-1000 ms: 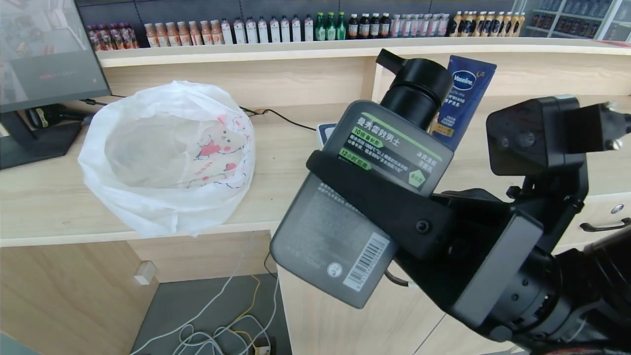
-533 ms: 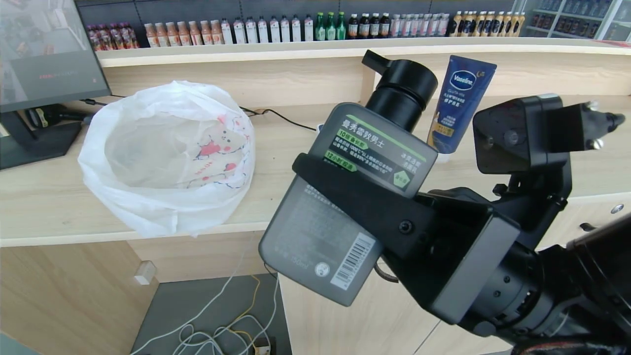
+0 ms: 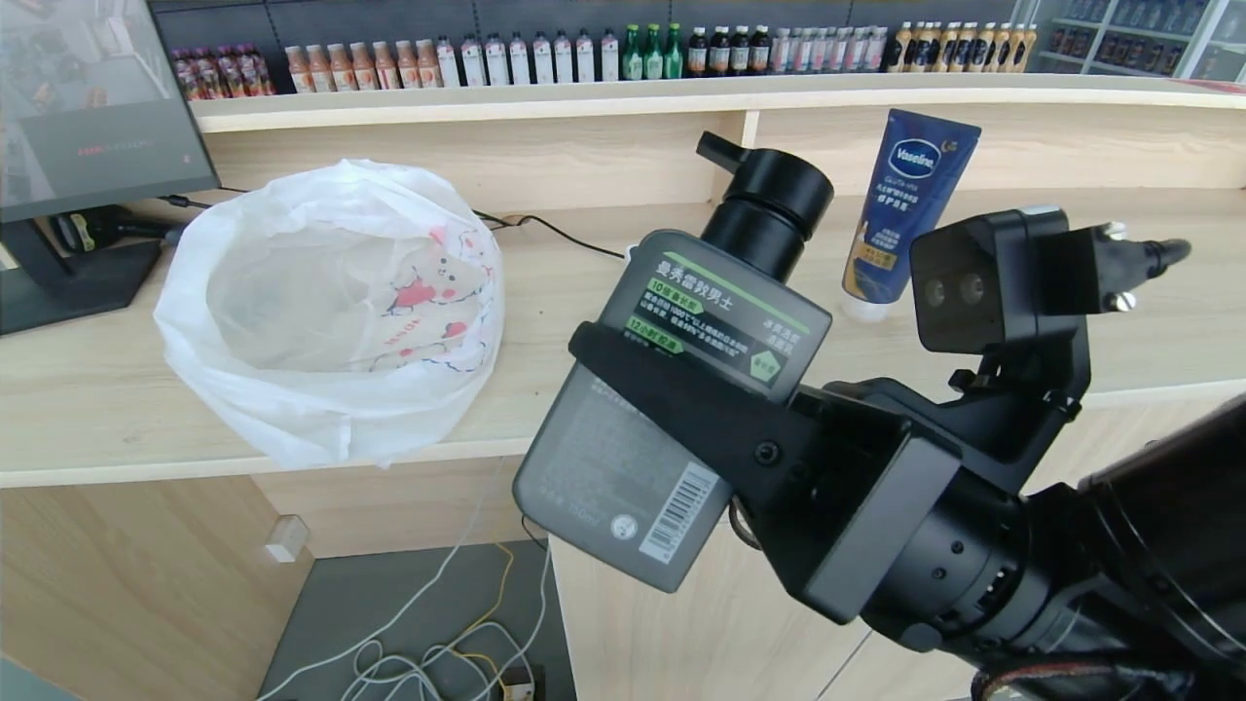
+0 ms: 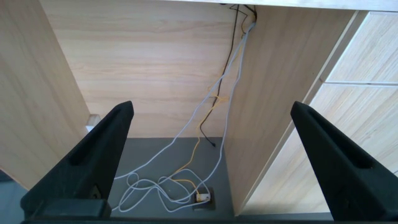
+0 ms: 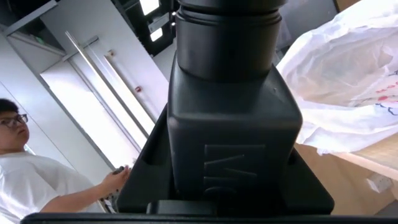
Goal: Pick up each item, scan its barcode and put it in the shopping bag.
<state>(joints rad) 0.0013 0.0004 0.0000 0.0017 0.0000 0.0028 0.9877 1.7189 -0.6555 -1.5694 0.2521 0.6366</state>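
Right of the white plastic shopping bag (image 3: 331,302), over the pale wooden counter's (image 3: 97,389) near edge, the right gripper (image 3: 623,370) is clamped across a tilted dark grey square pump bottle (image 3: 604,467). Its black cap points far, green label strips face up, and a white barcode sticker (image 3: 681,511) sits at its near corner. The left gripper (image 4: 211,112) hangs low, fingers wide apart.

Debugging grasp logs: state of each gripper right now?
Left gripper: open, empty.
Right gripper: shut on the dark pump bottle.
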